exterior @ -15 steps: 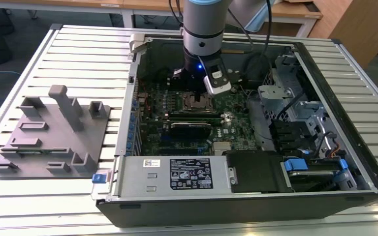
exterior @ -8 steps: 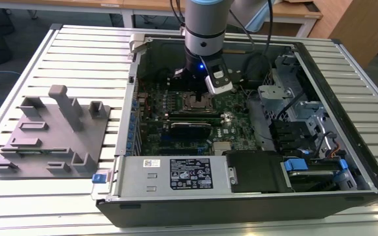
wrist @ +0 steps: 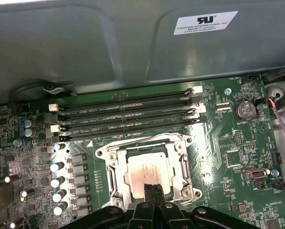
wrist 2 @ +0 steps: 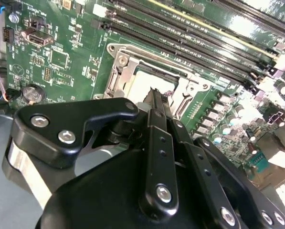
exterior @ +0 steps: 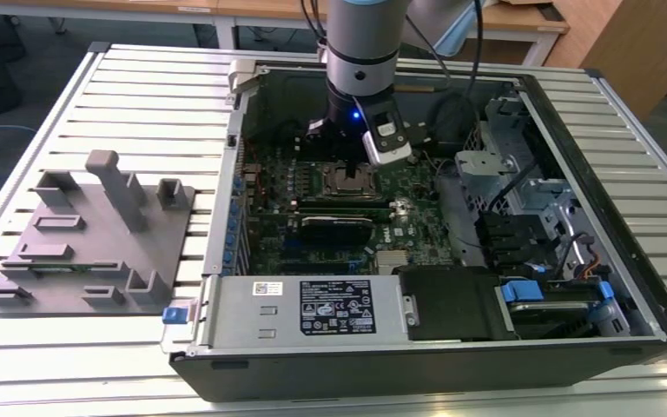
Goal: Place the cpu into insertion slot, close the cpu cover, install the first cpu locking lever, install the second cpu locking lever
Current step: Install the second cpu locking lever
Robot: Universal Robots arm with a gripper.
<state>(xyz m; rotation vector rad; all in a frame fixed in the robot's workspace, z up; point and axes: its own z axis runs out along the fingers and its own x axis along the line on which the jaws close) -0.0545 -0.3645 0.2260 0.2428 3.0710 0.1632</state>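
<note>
My gripper point(wrist: 153, 187) hangs low over the motherboard with its two black fingers pressed together and nothing between them. Its tips sit over one edge of the cpu point(wrist: 146, 171), a silvery square chip lying in the insertion slot point(wrist: 100, 153). The cpu cover point(wrist: 149, 149), a thin metal frame, lies flat around the chip. In the second wrist view the gripper point(wrist 2: 159, 98) stands in front of the cpu point(wrist 2: 142, 85) and the cpu cover point(wrist 2: 125, 67). The exterior view shows the gripper point(exterior: 346, 155) just above the insertion slot point(exterior: 349, 181) inside the open computer case.
Long black memory slots point(wrist: 128, 112) run beside the socket, with a coin battery point(wrist: 245, 110) and a row of capacitors point(wrist: 58, 181) nearby. The grey case wall point(wrist: 109, 43) rises behind. A grey fixture point(exterior: 90, 234) stands at the exterior view's left. A power supply point(exterior: 305, 306) fills the case's front.
</note>
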